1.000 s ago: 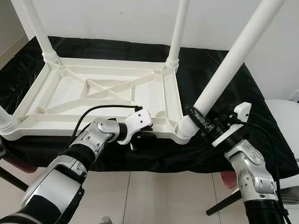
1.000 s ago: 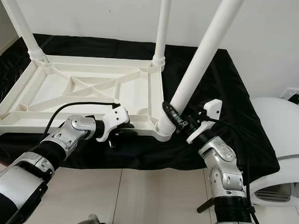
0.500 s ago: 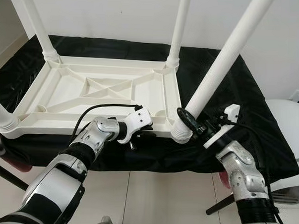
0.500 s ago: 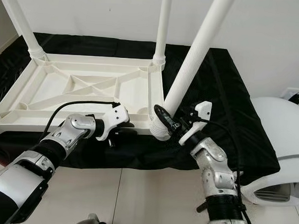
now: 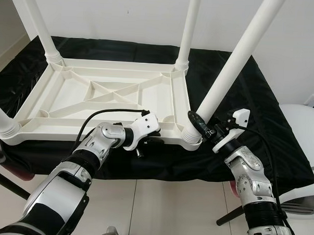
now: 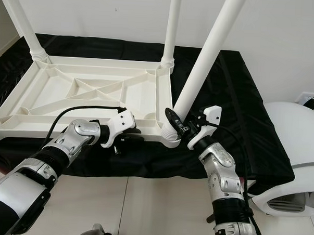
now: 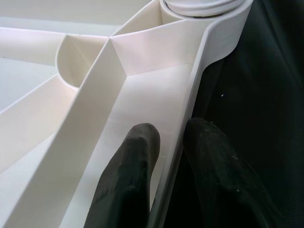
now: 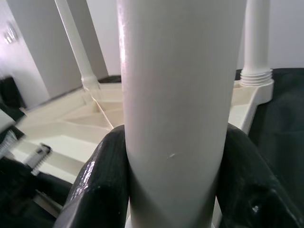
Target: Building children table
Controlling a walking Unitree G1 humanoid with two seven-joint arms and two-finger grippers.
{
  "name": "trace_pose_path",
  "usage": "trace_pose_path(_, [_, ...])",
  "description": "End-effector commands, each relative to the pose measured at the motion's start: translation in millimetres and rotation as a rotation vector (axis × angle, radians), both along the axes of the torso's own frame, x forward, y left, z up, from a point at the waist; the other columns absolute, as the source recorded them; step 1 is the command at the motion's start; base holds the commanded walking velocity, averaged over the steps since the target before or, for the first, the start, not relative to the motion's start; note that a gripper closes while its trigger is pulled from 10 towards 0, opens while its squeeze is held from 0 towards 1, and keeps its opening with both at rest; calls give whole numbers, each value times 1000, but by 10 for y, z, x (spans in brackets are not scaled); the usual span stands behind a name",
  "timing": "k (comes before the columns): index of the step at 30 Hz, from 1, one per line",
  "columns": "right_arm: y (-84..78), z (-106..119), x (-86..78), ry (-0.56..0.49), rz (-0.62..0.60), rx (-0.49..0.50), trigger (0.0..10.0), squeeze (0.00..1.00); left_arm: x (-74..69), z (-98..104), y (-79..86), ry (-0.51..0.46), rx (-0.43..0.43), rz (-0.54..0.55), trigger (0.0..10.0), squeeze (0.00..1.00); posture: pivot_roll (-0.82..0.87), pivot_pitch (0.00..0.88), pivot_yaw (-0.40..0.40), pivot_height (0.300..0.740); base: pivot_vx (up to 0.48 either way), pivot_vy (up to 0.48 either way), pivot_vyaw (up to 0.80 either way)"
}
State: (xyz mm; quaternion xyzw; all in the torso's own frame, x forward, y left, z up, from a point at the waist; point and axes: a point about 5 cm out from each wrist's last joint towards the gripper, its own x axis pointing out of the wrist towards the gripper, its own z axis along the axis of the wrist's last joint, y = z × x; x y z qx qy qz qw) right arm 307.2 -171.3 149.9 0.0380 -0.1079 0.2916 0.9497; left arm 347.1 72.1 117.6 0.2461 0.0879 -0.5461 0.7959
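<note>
- A black cloth [image 5: 252, 95] covers a low surface against a white wall, with pale floor tiles [image 5: 158, 211] in front of it.
- The white table top [image 5: 106, 97] lies upside down on the cloth, ribbed underside up, with legs standing up from its corners.
- The near right leg [image 5: 229, 74] leans a little to the right as it rises out of its corner socket [image 5: 190, 137].
- The head views show the whole frame and both arms. The left wrist view adds the rim's thin wall [image 7: 190, 109] running between two black fingers [image 7: 128, 180], one inside the frame, one outside over the cloth.
- The right wrist view adds the leg seen close, its round shaft filling the gap between that gripper's fingers [image 8: 102, 180], which press on either side.
- The left gripper [image 5: 153, 139] pinches the near long edge of the table top, just left of the socket.
- The right gripper [image 5: 198, 124] clamps the leg low down, just above the socket.
</note>
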Motion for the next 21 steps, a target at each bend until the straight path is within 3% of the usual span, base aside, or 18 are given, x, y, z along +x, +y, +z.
trace_pose_path(1, [-20, -65, -1, 4, -6, -64, 10000, 0, 5, 46, 5, -21, 12, -31, 10000, 0, -52, 0, 15, 740, 0, 0, 0])
trace_pose_path(7, [-3, -66, -35, -33, 5, -125, 10000, 0, 7, 62, 0, -23, 6, -34, 10000, 0, -53, 6, 14, 740, 0, 0, 0])
trace_pose_path(12, [17, -114, -82, -19, 16, -111, 10000, 0, 12, 76, -2, -24, 1, -33, 10000, 0, -53, 10, 14, 740, 0, 0, 0])
trace_pose_path(21, [-26, -410, -163, 74, -36, -81, 10000, 0, 1, 74, -14, -22, 0, -43, 10000, 0, -57, 17, 20, 740, 0, 0, 0])
